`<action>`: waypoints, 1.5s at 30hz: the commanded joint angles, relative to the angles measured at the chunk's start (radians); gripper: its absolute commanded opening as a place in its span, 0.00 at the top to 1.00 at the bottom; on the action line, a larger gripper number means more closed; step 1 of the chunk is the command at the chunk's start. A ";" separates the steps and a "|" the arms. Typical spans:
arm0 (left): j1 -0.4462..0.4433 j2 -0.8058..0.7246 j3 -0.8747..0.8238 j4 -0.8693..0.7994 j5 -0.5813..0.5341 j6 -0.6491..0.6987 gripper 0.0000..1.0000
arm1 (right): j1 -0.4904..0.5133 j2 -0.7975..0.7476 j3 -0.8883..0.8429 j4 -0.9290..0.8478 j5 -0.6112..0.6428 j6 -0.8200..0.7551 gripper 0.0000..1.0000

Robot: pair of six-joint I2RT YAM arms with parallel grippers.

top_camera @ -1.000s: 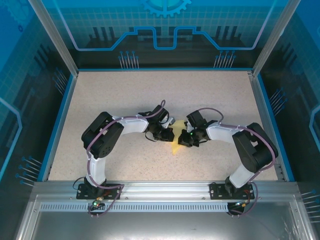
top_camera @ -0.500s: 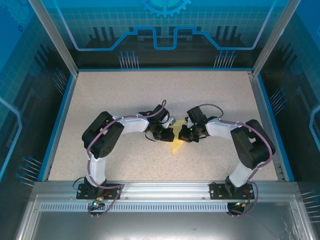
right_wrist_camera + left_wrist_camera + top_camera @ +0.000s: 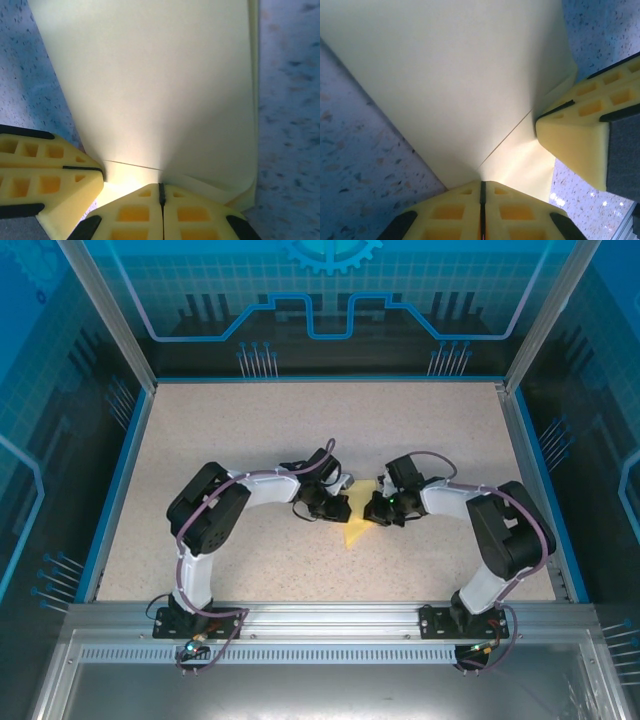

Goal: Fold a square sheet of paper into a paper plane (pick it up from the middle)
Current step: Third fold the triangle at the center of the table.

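The pale-yellow sheet of paper (image 3: 354, 531) lies folded into a pointed shape on the speckled table, its tip toward the near edge. My left gripper (image 3: 343, 508) is shut with its tips resting on the paper's left side, and nothing shows between the jaws. My right gripper (image 3: 372, 512) is shut too, its tips on the right side. In the left wrist view the shut left gripper (image 3: 482, 184) touches the paper (image 3: 460, 75) at a crease, with the right fingers (image 3: 575, 145) close by. In the right wrist view the right gripper (image 3: 161, 187) presses the paper (image 3: 160, 75) beside the left fingers (image 3: 55, 185).
The speckled table (image 3: 300, 430) is bounded by a blue rim and transparent blue walls. An aluminium rail (image 3: 330, 620) with both arm bases runs along the near edge. Both arms bend inward so the wrists nearly meet at the middle.
The right gripper has shifted a little away from the near edge, and to the right, at the paper's right edge. The left arm and the paper have hardly moved.
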 commanded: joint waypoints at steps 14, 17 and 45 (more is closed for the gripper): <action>0.002 0.082 -0.009 -0.133 -0.080 0.058 0.91 | -0.067 -0.181 -0.049 -0.129 0.152 -0.113 0.94; 0.003 0.078 -0.008 -0.133 -0.077 0.060 0.91 | -0.060 -0.207 -0.052 -0.107 0.115 -0.100 0.94; 0.002 0.084 0.018 -0.154 -0.077 0.083 0.91 | -0.043 -0.046 -0.049 -0.058 0.169 -0.032 0.96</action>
